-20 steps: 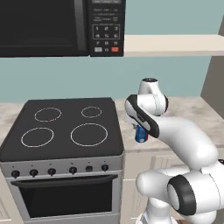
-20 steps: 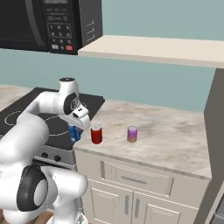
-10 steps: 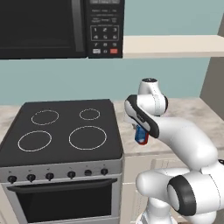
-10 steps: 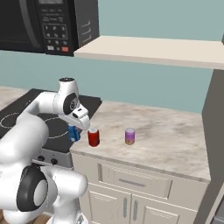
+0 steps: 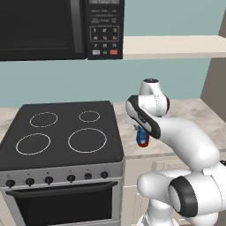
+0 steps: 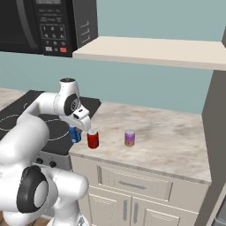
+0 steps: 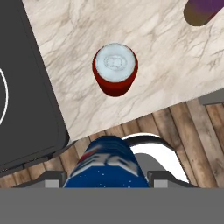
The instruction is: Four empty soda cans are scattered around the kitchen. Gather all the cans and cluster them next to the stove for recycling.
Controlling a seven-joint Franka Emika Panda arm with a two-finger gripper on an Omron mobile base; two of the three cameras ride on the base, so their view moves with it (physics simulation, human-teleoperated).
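My end effector (image 7: 107, 177) pinched the blue can (image 7: 106, 168) at the frame's bottom; the red can (image 7: 115, 69) stood mid-frame on the bench (image 7: 162, 65).

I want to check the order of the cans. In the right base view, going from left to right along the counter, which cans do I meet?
Blue can, held in the shut gripper → red can → purple-pink can.
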